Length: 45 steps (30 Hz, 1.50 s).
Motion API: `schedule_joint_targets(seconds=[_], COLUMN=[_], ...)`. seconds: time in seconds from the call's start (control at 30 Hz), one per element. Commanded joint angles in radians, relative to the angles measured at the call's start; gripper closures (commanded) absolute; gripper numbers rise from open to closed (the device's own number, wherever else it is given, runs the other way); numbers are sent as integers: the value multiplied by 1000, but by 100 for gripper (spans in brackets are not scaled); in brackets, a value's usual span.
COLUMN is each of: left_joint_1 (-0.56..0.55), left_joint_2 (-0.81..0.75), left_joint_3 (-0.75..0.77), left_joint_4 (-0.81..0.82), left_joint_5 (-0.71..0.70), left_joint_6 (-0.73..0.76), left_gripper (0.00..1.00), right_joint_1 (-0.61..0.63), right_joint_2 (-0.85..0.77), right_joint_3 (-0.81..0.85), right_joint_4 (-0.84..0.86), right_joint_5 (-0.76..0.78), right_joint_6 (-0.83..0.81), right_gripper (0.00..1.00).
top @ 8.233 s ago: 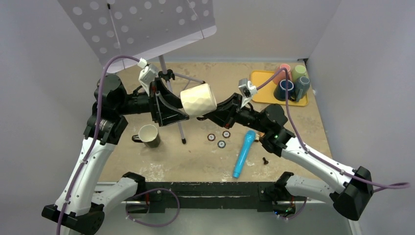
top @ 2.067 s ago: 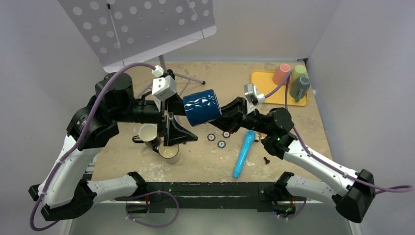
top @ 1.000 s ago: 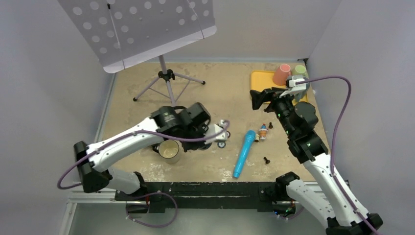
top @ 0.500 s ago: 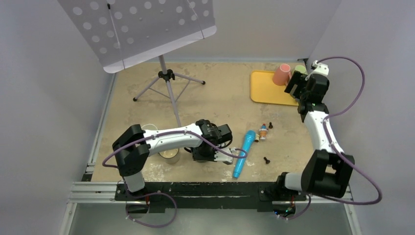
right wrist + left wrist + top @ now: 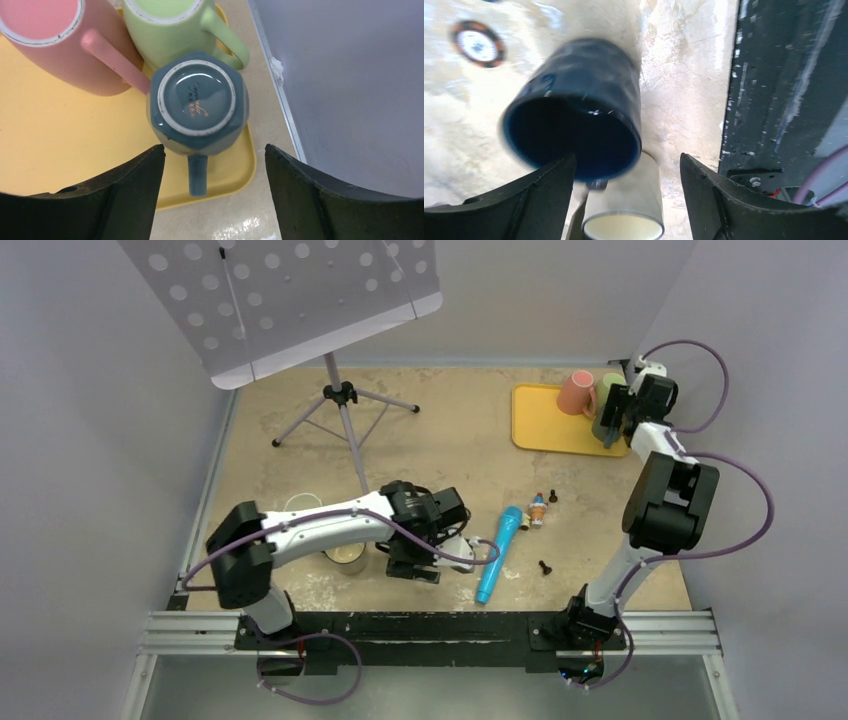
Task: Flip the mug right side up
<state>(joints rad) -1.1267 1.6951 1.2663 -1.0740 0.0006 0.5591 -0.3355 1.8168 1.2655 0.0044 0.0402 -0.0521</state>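
Right wrist view first: the blue-grey mug (image 5: 199,102) stands upside down on the yellow tray (image 5: 60,150), flat base and maker's mark facing my camera, mouth down. Its long axis runs straight up and down, and the handle sticks out toward the bottom of the frame. The right claw (image 5: 213,150) hovers above it with the jaws spread wide, one finger at each lower corner of the frame, neither touching the mug. A pink mug (image 5: 55,45) and a green mug (image 5: 170,30) crowd in just behind, base toward me as well; the pink handle touches the blue-grey mug's side.

From the top camera that mug (image 5: 606,420) sits at the tray's right end, in the upper right of the frame, the right arm stretched out over it.

Left side: the left claw (image 5: 626,160) is open wide too, gripping nothing. A dark blue mug (image 5: 579,115) shows blurred between the fingers, mouth toward the lens. I cannot tell whether the left finger touches its rim. A cream mug (image 5: 624,210) stands mouth up just beside it, at the bottom of the frame.
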Motion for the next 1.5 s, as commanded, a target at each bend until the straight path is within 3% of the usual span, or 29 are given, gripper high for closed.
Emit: schedule_joint_targets(seconds=[0.0, 0.27, 0.43, 0.47, 0.67, 0.73, 0.8, 0.97, 1.13, 1.3, 1.47], left_joint_1=[11, 65, 77, 78, 90, 91, 91, 91, 91, 91, 91], left_joint_2=[-238, -401, -425, -428, -436, -435, -433, -434, -450, -457, -471], left_joint_3=[118, 137, 141, 141, 142, 143, 142, 143, 136, 136, 136], left_joint_4=[-75, -70, -65, -67, -68, -70, -70, -74, -73, -72, -73], left_joint_5=[117, 140, 162, 162, 174, 177, 180, 188, 190, 195, 190], left_joint_6=[-15, -18, -34, -34, -38, -38, -37, -36, -32, -25, -25], left_gripper=[19, 16, 16, 16, 16, 16, 16, 16, 16, 17, 17], right_joint_1=[4, 3, 3, 4, 4, 4, 4, 2, 3, 4, 4], right_joint_2=[44, 168, 225, 238, 269, 259, 231, 211, 175, 181, 230], right_joint_3=[82, 150, 190, 204, 239, 234, 204, 239, 209, 222, 279], right_joint_4=[-16, -63, -85, -100, -152, -167, -147, -183, -183, -166, -201], right_joint_5=[-63, -43, -41, -41, 40, 64, 72, 53, 98, -5, -12], right_joint_6=[-108, -137, -149, -149, -128, -105, -102, -62, -28, -80, -95], right_gripper=[25, 41, 67, 68, 65, 48, 40, 41, 33, 36, 48])
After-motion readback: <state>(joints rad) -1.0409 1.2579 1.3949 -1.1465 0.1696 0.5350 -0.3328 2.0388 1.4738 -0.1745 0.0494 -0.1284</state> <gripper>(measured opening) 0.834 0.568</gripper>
